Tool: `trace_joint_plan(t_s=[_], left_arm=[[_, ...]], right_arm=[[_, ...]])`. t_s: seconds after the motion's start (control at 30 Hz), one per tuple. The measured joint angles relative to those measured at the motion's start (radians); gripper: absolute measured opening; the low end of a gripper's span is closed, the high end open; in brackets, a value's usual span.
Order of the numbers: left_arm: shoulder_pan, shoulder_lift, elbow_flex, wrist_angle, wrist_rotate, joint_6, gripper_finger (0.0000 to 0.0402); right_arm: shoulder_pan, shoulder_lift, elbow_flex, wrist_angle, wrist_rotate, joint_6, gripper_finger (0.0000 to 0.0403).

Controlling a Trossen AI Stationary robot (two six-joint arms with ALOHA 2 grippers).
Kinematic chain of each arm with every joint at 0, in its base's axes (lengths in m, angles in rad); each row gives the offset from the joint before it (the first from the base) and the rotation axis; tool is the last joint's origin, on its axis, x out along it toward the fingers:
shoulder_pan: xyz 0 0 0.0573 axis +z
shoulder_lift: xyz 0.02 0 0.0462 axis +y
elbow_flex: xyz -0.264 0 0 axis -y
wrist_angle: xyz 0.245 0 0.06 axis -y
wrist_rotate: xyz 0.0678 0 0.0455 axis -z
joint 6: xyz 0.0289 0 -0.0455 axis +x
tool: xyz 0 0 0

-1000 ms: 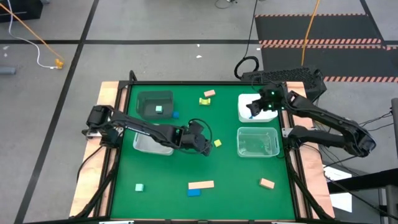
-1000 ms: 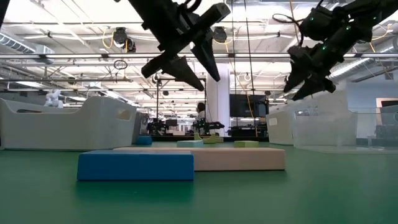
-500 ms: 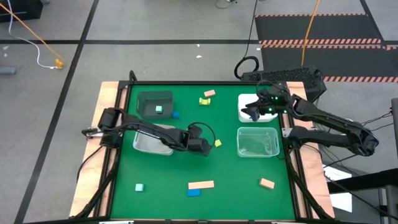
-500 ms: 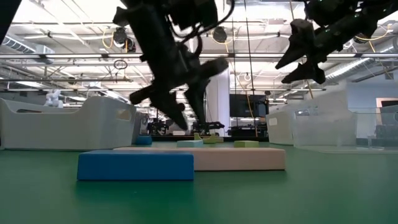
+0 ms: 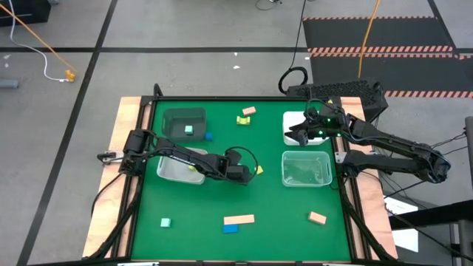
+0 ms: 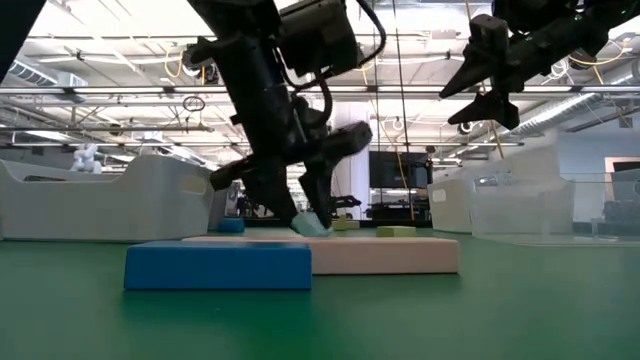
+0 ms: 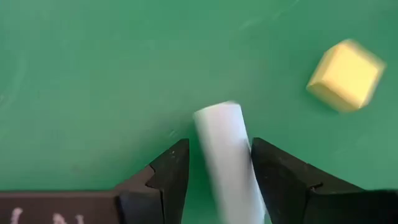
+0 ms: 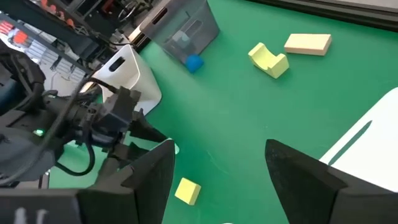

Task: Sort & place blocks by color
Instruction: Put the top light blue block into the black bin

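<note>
Near the middle of the bench (image 5: 295, 236), the left pincer (image 7: 217, 163) is down at the mat, still open around a pale mint block (image 7: 225, 158) that stands between its fingers. A yellow cube (image 7: 346, 75) lies just beside it, apart. The right pincer (image 5: 299, 133) hangs over the white bin (image 5: 290, 137) near the far right corner, fingers apart and empty.

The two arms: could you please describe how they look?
Both are black, slim and jointed. The left arm has a black cable looping over its end effector. The right arm shows small green lights near its end effector, which has wedge-shaped black fingers.
</note>
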Motion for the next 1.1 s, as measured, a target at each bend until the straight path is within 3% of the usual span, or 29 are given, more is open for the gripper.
trace_joint_plan(t_s=[0.3,0.53,0.83,1.1], left_arm=[[-0.002,0.033,0.002,0.022,0.005,0.02,0.0165],[-0.01,0.012,-0.001,0.03,0.034,0.043,0.0056],[-0.011,-0.102,-0.002,0.152,0.023,0.086,0.0057],[-0.01,-0.259,0.0,0.353,-0.106,0.284,0.0057]], right_arm=[[0.005,0.0,0.0,0.026,0.0,0.034,0.0242],[0.005,-0.001,0.0,0.047,0.0,0.068,0.0242],[0.005,-0.001,0.0,0.067,0.001,0.076,0.0242],[0.005,-0.001,0.0,0.225,-0.002,0.071,0.0242]])
